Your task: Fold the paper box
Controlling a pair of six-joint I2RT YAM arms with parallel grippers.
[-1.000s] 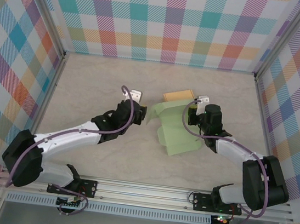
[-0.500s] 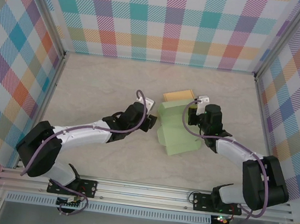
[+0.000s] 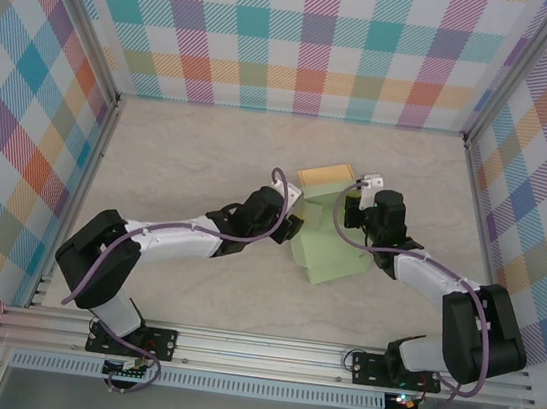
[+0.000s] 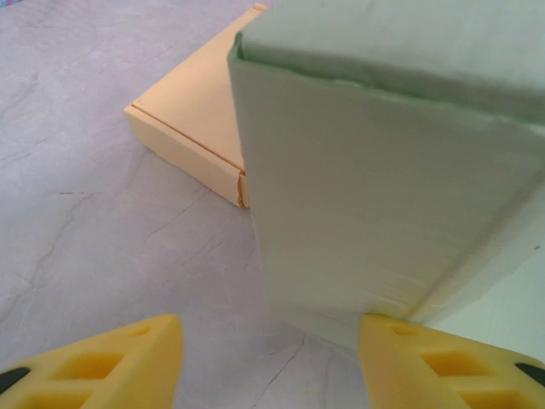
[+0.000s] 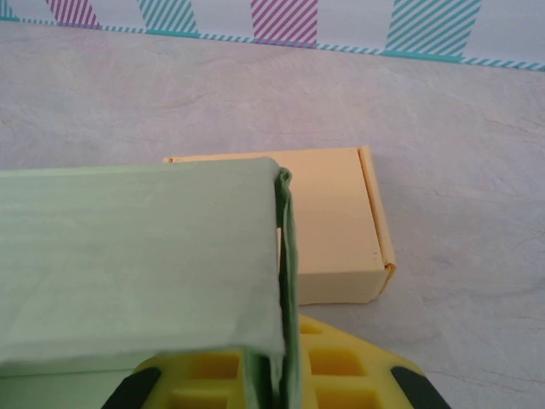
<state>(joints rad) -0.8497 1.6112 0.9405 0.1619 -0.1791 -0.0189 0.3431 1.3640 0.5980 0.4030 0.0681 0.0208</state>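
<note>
- We see the green paper box near the middle of the table, a little to the right, between the two arms.
- Around it the table has much bare room: a wide free area to the left and on the far side, up to the checked walls, and a smaller strip toward the right wall.
- Just beyond its far end lies a yellow folded box, touching it or almost touching (we cannot tell which), so the room is narrow there.
- The green paper box is half folded. Its long axis goes from the far side toward the near edge, leaning a little to the right, and its left panel stands upright.
- The right gripper is clamped on the far right part of the green paper box; the sheet passes between its yellow fingers.
- The left gripper has its jaws apart and holds nothing. It faces the upright panel from the left, with its right finger just beside the bottom edge of the panel.
</note>
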